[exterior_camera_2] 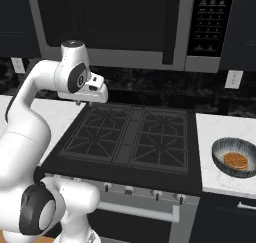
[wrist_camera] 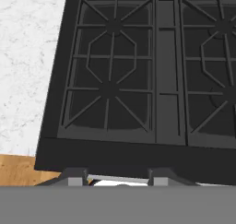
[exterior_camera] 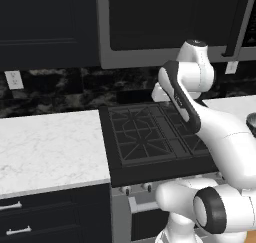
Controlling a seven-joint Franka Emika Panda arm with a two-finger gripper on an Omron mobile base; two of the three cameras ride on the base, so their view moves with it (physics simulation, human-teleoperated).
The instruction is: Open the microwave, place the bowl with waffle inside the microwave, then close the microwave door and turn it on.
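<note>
While door [exterior_camera_2: 107, 22] is shut: arm over stove [exterior_camera_2: 132, 137], bowl [exterior_camera_2: 235, 158] far right.
Risk: gripper [exterior_camera_2: 80, 103], spread unclear, misses handle [exterior_camera_2: 171, 27]; long swing could clip bowl, spilling waffle [exterior_camera_2: 236, 161].

Stove [exterior_camera_2: 132, 137] top bare under shut microwave door [exterior_camera_2: 107, 17]; bowl [exterior_camera_2: 235, 157] unobstructed on right counter [exterior_camera_2: 220, 129]

The white arm rises, bends at a dark-banded elbow and reaches forward, its hand level and pointing down. The gripper [wrist_camera: 118, 178] faces straight down (only two grey finger tips [wrist_camera: 76, 177] peek in the hand view), jaws partly apart, holding nothing.
</note>
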